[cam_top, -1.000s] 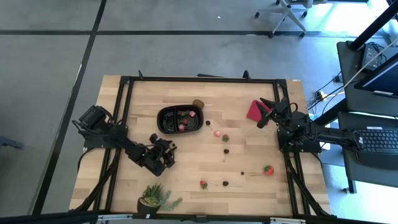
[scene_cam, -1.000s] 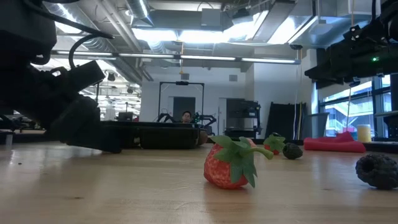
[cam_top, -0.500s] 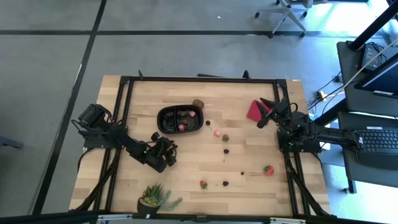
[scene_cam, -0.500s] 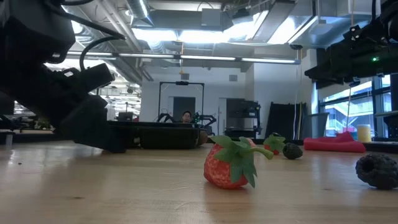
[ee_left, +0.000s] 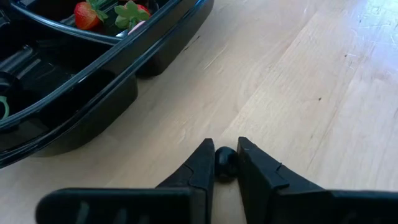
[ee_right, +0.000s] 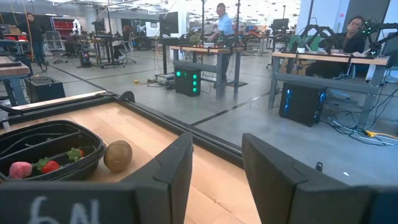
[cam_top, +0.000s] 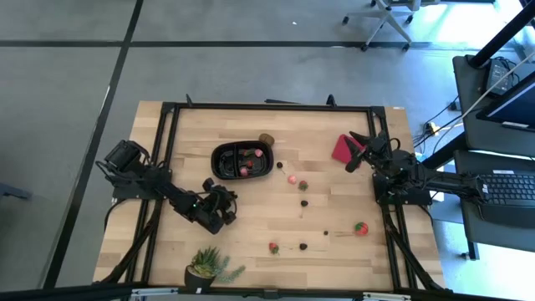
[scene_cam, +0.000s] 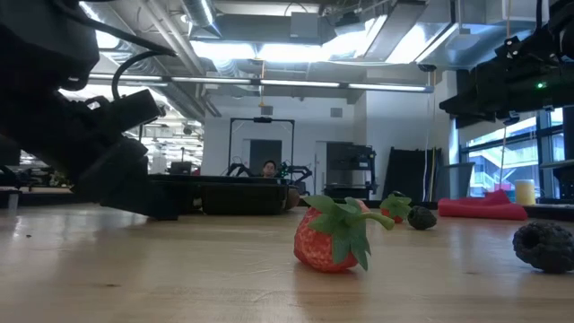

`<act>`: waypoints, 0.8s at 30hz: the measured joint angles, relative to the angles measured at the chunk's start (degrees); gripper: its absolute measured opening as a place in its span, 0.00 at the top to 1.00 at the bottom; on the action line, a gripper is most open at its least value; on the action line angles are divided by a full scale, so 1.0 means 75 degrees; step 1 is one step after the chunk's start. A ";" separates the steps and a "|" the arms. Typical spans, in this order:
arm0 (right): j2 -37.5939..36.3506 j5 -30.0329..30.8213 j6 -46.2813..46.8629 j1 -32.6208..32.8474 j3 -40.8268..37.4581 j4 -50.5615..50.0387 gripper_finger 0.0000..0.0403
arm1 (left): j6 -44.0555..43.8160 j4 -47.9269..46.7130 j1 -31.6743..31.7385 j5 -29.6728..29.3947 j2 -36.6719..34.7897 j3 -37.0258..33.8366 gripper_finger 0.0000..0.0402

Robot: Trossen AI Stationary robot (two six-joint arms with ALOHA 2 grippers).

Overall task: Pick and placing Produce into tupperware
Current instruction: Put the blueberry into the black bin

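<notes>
- Although a few strawberries (ee_left: 87, 14) already lie in the black tupperware tray (cam_top: 238, 160), you have most of the work still in front of you.
- On the table (cam_top: 334, 242) you can still see a strawberry (cam_top: 273, 247) near the front edge, a dark berry (cam_top: 303, 247) beside it, another strawberry (cam_top: 361, 227) to the right, more small pieces between them and the tray, and a brown round piece (cam_top: 267, 140) just beside the tray's far rim.
- Your left gripper (ee_left: 224, 163) is low over the wood, just in front of the tray; its fingers are nearly closed on a small dark berry (ee_left: 224, 164), which they touch on both sides.
- Your right gripper (ee_right: 214, 165) waits at the far right of the table with its fingers apart, and it holds nothing.
</notes>
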 joint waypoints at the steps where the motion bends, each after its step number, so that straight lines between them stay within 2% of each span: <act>1: 0.0001 0.0000 0.0001 -0.0001 0.0000 -0.0002 0.65 | 0.0000 0.0007 0.0000 -0.0002 0.0000 0.0000 0.90; 7: 0.0000 0.0000 -0.0001 0.0000 0.0001 -0.0003 0.65 | 0.0118 0.0231 -0.0005 -0.0005 -0.0039 -0.0034 0.91; 10: 0.0000 0.0000 -0.0001 0.0001 -0.0002 0.0000 0.65 | 0.0339 0.0289 -0.0025 0.0199 -0.0349 -0.0046 0.90; 14: 0.0000 0.0000 -0.0001 -0.0002 -0.0001 -0.0002 0.65 | 0.0884 0.0191 -0.0087 0.0784 -0.1231 -0.0067 0.91; 19: 0.0002 0.0000 -0.0001 0.0000 0.0000 0.0000 0.65 | 0.1486 -0.0046 0.0049 0.0405 -0.2463 -0.0051 0.92; 24: 0.0002 0.0000 -0.0001 0.0001 0.0001 -0.0001 0.65 | 0.1541 -0.1220 0.0703 0.0018 -0.3427 -0.0044 0.90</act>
